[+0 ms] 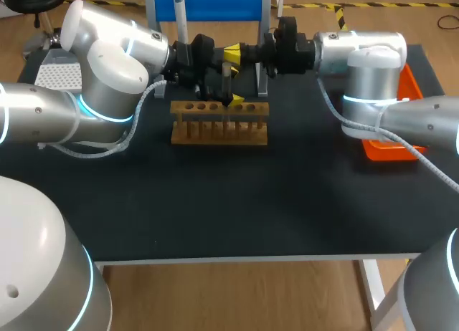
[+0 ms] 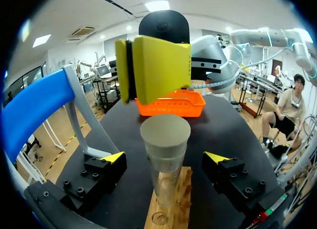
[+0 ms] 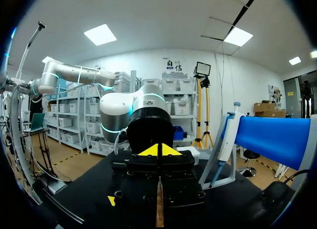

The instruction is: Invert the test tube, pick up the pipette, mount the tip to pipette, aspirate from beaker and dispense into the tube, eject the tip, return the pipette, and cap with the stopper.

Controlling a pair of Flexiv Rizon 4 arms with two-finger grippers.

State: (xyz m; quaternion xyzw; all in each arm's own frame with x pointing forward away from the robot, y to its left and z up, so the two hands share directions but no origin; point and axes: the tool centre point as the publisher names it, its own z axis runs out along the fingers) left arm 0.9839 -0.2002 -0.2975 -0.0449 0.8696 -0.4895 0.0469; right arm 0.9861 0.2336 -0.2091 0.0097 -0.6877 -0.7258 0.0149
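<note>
Black table (image 2: 223,135): right claw (image 1: 233,55) hangs over stoppered tube (image 2: 165,149), orange basket (image 2: 171,107) beyond.

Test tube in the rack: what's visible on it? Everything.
The test tube is clear glass and stands upright in a hole of the wooden rack. Its mouth is plugged by a tapered grey-beige stopper. It sits between the left gripper's open fingers, neither of which touches it. The right gripper hangs shut just above the stopper, with a gap between. Whether there is liquid inside cannot be made out.
</note>
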